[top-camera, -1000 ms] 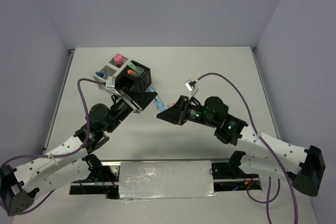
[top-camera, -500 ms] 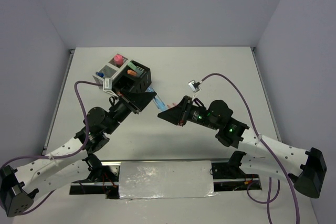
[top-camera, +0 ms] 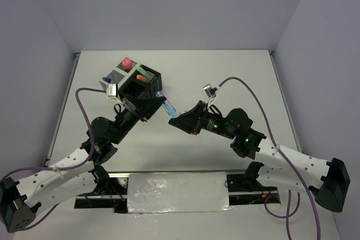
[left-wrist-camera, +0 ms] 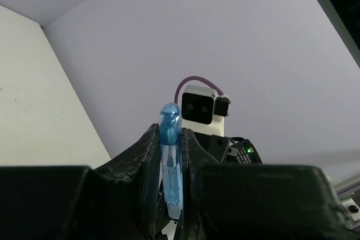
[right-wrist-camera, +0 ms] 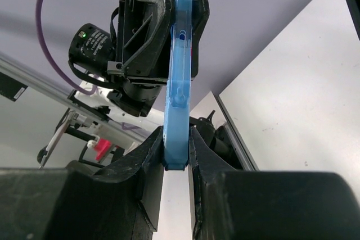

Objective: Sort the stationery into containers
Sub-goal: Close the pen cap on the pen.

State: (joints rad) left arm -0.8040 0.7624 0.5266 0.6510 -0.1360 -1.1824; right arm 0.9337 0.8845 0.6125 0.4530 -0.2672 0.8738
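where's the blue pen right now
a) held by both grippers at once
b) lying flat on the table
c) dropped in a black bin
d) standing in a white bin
a: the pen bridges the two arms in mid-air, one end pinched in the left gripper and the other end pinched in the right gripper, as each wrist view shows.

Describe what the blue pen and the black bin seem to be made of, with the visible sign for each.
Blue pen: probably glossy, see-through plastic; its tinted body lets light pass and shows bright glints. Black bin: dull black finish without glints; metal or plastic cannot be told at this size.
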